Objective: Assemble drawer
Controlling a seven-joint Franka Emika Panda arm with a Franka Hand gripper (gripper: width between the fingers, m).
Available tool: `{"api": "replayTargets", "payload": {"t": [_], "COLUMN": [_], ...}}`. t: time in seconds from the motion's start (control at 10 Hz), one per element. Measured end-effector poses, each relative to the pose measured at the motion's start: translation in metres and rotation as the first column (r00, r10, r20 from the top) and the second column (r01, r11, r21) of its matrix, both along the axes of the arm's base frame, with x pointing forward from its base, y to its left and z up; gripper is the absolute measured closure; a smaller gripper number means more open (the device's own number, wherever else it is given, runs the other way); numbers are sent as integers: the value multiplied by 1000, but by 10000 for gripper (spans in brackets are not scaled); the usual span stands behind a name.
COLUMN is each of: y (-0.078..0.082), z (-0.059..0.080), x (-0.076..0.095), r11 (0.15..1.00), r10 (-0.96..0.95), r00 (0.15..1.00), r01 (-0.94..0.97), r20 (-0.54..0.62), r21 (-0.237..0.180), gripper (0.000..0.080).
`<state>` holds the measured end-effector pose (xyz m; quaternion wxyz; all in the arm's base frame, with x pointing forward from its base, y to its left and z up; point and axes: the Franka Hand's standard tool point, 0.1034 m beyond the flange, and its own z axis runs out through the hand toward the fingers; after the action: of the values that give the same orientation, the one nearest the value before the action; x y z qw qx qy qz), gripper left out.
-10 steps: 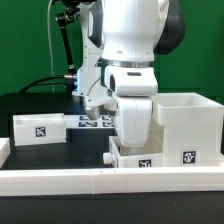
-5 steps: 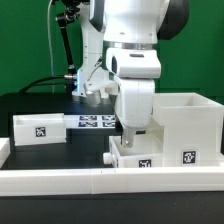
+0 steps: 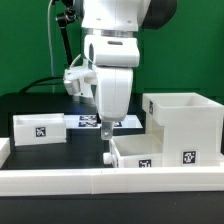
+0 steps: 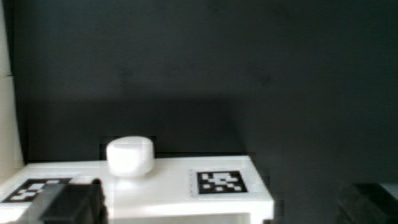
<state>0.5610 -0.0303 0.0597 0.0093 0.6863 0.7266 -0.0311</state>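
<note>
The drawer's large hollow white housing (image 3: 186, 122) stands at the exterior view's right. A smaller open-top white tray (image 3: 150, 153) with a tag sits at its left, by the rail. A second tagged tray (image 3: 38, 128) lies at the left. My gripper (image 3: 107, 153) hangs low just left of the front tray, holding nothing. In the wrist view my gripper (image 4: 224, 204) is open, with its dark fingers (image 4: 71, 205) far apart. Beyond them lies a white part (image 4: 169, 185) with two tags and a rounded white knob (image 4: 128, 155); which part it is I cannot tell.
The marker board (image 3: 92, 123) lies on the black table behind my gripper. A low white rail (image 3: 100, 178) borders the table's front edge. A black stand with cables (image 3: 66, 60) rises at the back left.
My arm has swung from above the front tray toward the exterior view's left. The gripper now hangs beside the tray's left end. The tray has stayed about where it was.
</note>
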Motion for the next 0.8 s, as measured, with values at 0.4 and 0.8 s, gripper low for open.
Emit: {"api": "replayTargets", "payload": {"t": [0.4, 0.8], "y": [-25, -28], "z": [-14, -33], "x": [20, 26], "r11": [992, 969], "r10": [18, 2], "r00": [1000, 999], "r01": [-16, 8], "r20": [-16, -39], "r21": [122, 247], "gripper": [151, 151]}}
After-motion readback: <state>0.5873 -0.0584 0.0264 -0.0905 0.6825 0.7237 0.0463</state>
